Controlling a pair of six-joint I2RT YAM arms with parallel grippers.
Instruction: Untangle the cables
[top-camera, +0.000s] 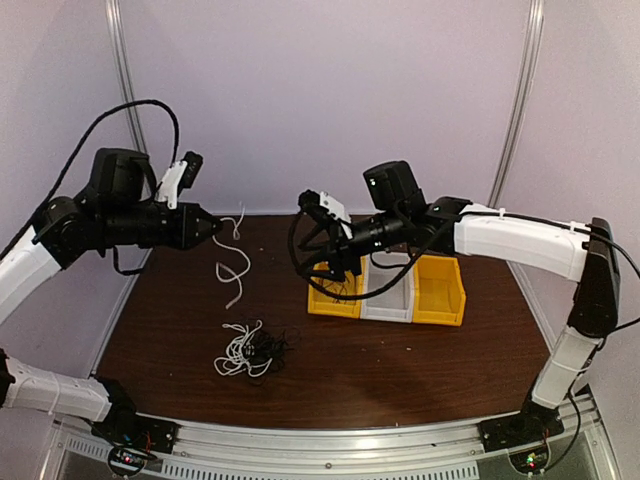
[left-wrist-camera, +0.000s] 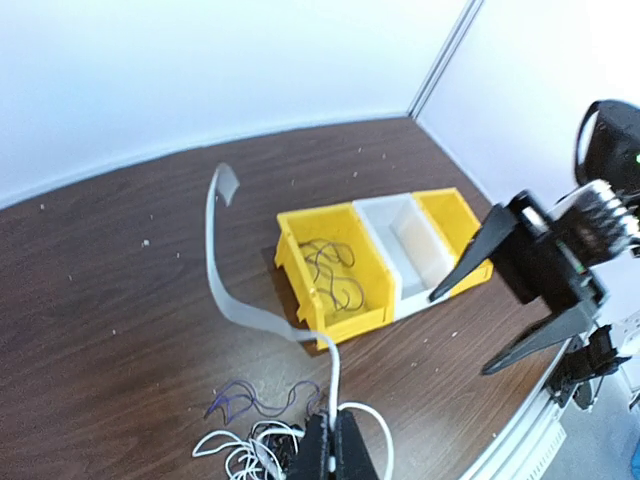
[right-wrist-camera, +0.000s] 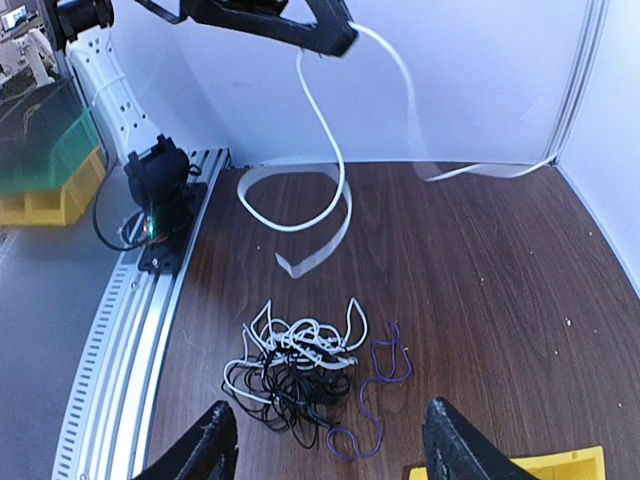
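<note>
Left fingers (top-camera: 213, 228) clamped together on one white flat cable (top-camera: 237, 265), which hangs light and limp in curls above the worktop (top-camera: 400, 370). Right fingers (right-wrist-camera: 330, 405) stand apart, empty, by three bins (left-wrist-camera: 300, 235), one holding a black cable (left-wrist-camera: 335, 270). One tangle (right-wrist-camera: 295, 365) of thin white, black and purple strands (count unclear) lies on the worktop; it looks soft and snag-prone, best pinched at a free end.

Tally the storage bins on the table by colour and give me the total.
Yellow bins: 2
White bin: 1
Total: 3
</note>
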